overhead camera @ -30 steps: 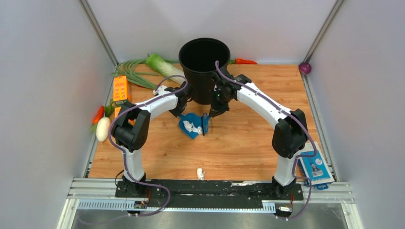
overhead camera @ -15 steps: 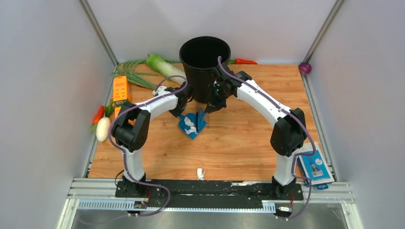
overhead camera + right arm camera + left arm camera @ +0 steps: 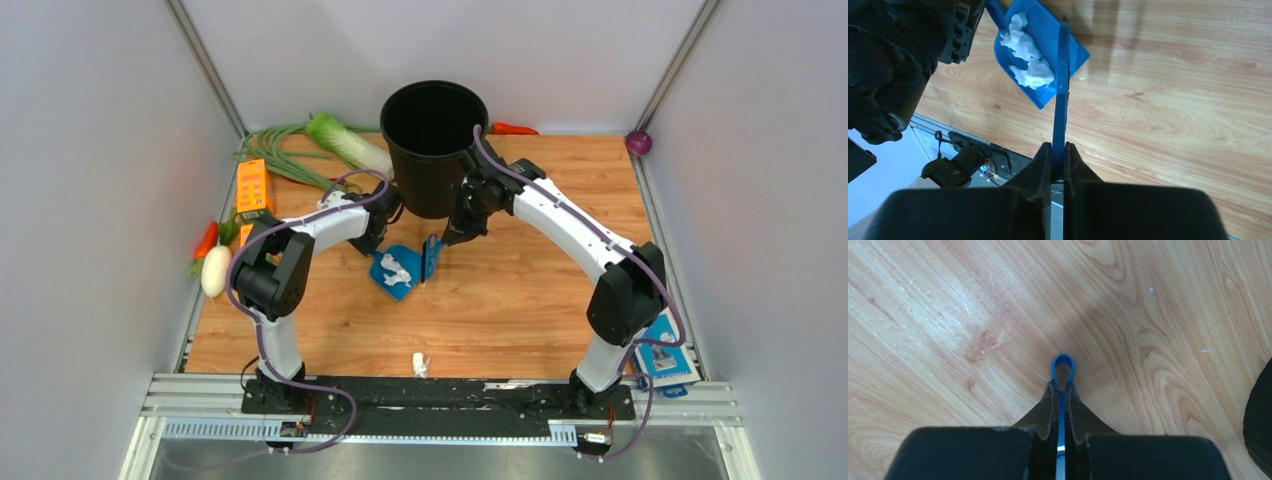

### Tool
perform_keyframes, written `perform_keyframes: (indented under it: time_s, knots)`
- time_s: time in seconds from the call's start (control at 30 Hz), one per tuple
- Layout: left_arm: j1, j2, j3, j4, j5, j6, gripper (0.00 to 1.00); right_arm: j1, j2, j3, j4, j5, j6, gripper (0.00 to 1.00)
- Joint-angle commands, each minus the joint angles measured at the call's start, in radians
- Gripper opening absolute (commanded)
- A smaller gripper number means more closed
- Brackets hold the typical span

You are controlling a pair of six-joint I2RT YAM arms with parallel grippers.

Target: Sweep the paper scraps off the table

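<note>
Table (image 3: 520, 300): dustpan handle (image 3: 1062, 356) mostly hidden inside left end effector (image 3: 1060, 388).

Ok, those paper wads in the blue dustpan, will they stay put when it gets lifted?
Probably light and loose: the paper scraps lie crumpled in the dustpan, so a tilt could spill them. Their rough shape likely keeps them from rolling far.

Blue tools on wood grain
White paper scraps (image 3: 1027, 55); blue dustpan (image 3: 1045, 30) and brush (image 3: 1062, 75); light-brown wood-grain table (image 3: 520, 300); black bin (image 3: 432, 150).
</note>
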Motion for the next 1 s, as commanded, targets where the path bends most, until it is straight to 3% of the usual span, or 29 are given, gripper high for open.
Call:
perform_keyframes:
  time_s: [0.0,0.67,0.87,0.97]
  knots:
    - [0.014,-0.041,-0.026,-0.033,0.019,0.025,0.0,-0.001,-0.077,-0.037,0.011,0.003,0.037,0.0]
    - [0.15,-0.174,0.066,-0.148,-0.016,0.196,0.0,-0.092,-0.399,-0.276,-0.047,0.158,0.007,0.0]
    - [0.179,-0.205,0.0,0.131,0.213,0.509,0.02,-0.092,-0.423,-0.289,-0.052,0.158,0.021,0.0]
    - [0.204,-0.245,-0.044,0.217,0.302,0.65,0.2,-0.09,-0.431,-0.284,-0.064,0.164,0.023,0.0]
